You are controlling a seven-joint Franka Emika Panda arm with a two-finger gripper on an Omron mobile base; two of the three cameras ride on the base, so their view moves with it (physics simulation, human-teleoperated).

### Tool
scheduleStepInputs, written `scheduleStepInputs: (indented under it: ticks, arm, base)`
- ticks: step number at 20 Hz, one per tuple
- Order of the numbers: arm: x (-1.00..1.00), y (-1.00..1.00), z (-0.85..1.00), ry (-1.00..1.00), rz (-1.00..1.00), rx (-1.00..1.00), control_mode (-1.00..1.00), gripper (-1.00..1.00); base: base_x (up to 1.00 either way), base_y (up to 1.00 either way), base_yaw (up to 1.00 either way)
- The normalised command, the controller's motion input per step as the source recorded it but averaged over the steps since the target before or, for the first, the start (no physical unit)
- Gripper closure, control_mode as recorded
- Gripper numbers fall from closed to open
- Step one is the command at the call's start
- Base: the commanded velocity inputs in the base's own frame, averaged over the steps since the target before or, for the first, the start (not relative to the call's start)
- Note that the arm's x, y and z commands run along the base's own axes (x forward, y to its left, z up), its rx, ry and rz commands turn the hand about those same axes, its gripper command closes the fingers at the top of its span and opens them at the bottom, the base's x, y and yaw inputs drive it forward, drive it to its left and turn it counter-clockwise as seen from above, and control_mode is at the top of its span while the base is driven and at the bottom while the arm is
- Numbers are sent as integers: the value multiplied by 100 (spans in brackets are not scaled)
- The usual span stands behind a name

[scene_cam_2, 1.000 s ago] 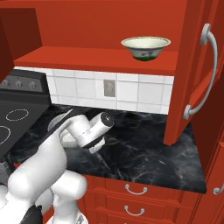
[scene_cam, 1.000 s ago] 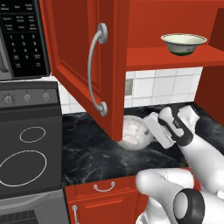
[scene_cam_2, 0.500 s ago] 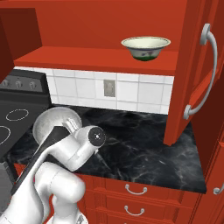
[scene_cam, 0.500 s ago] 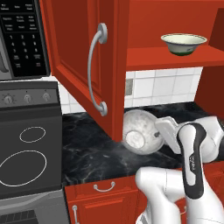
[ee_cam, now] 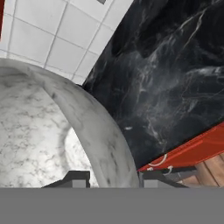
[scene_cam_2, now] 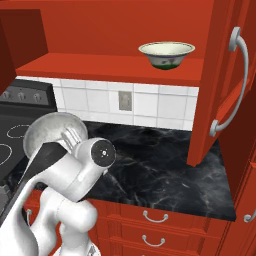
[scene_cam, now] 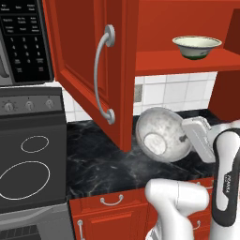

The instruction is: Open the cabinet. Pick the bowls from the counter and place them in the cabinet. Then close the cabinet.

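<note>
Glossy black marble desk [scene_cam: 103, 164] with thin white veins runs under the large red wooden cabinet [scene_cam: 187, 63], between the dark grey stovetop [scene_cam: 28, 168] and white wall tiles [scene_cam_2: 160, 105]. Both cabinet doors stand open, and each has a long curved silver bar handle [scene_cam: 102, 79]. On the cabinet shelf sits the shallow cream bowl [scene_cam: 197, 47] with a dark green foot. My hand [ee_cam: 114, 180] pinches the rim of the deep grey-white mottled stone-look bowl [scene_cam: 162, 136], with one fingertip inside the wall and one outside. I hold this bowl tilted on its side, lifted off the desk, below the shelf and just beside the left door's edge.
</note>
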Motion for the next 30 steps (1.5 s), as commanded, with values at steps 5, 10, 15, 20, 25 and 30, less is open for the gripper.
scheduleStepInputs:
  ticks: [5, 10, 15, 20, 25, 30]
  arm:
    - [-24, -1, 42, -11, -17, 0, -100, 100]
    - [-13, 0, 35, -18, -20, 0, -100, 100]
    - [-4, 1, 26, -10, -19, 5, -100, 100]
    - [0, 25, 33, -5, -8, 2, -100, 100]
    - [-1, 23, 41, -4, 0, 0, -100, 100]
    - [0, 5, 38, -6, -3, 0, -100, 100]
  base:
    - [0, 0, 0]
    - [0, 0, 0]
    - [0, 0, 0]
    - [0, 0, 0]
    - [0, 0, 0]
    - [0, 0, 0]
